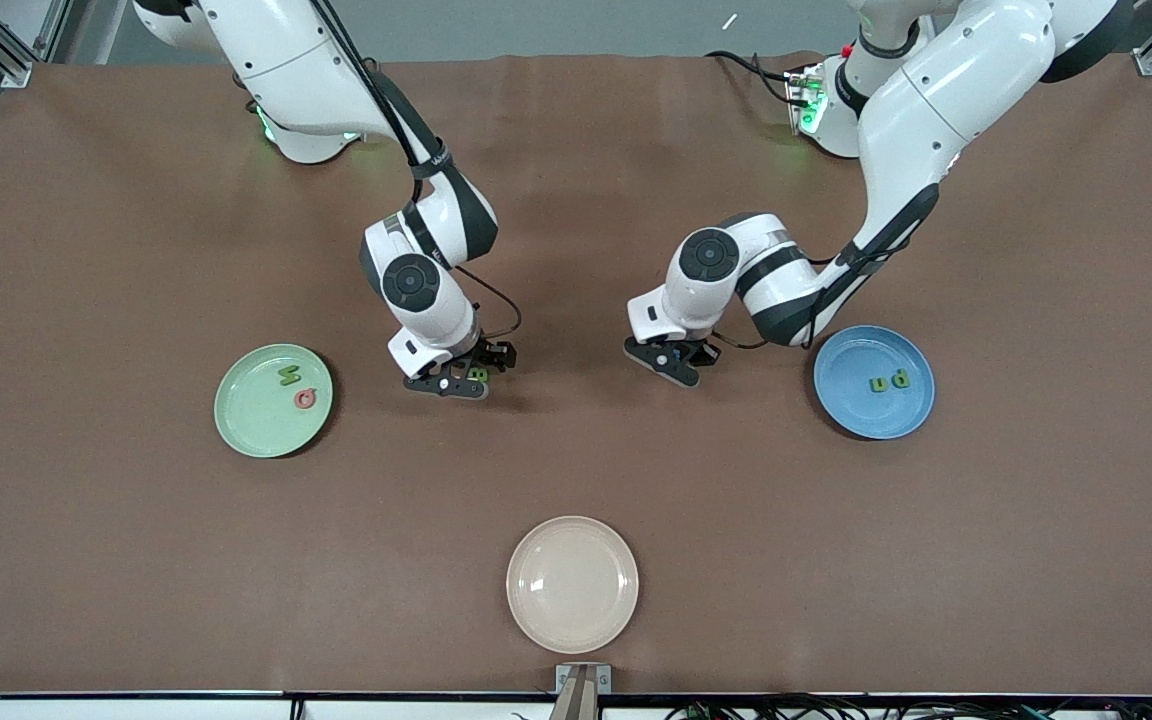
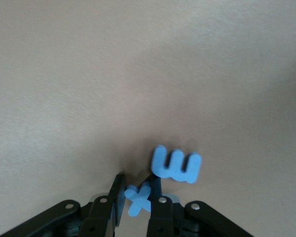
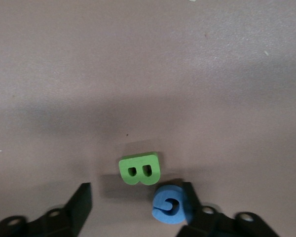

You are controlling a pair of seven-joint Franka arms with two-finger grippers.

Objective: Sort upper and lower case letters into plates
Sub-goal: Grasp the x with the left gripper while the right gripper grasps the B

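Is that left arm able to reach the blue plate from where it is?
Probably yes: the blue plate lies right beside the left gripper, at its own end, with bare table between. The fingers are shut on a small blue x.

Three round, shallow, glossy plates, flat on the brown table (image 1: 136, 560), well apart. Mint green plate (image 1: 248, 415) toward the right arm's end, carrying a green letter (image 1: 288, 376) and, just nearer the front camera, a pink ring-shaped letter (image 1: 305, 398). Blue plate (image 1: 876, 418) toward the left arm's end, carrying two yellow-green letters (image 1: 889, 381) side by side near its middle. On the table between the plates: a green B (image 3: 140, 169) touching a blue G (image 3: 168, 206); a blue w-shaped letter (image 2: 176, 164) just beside a blue x (image 2: 138, 198), the x pinched between the left gripper (image 2: 136, 199) jaws.
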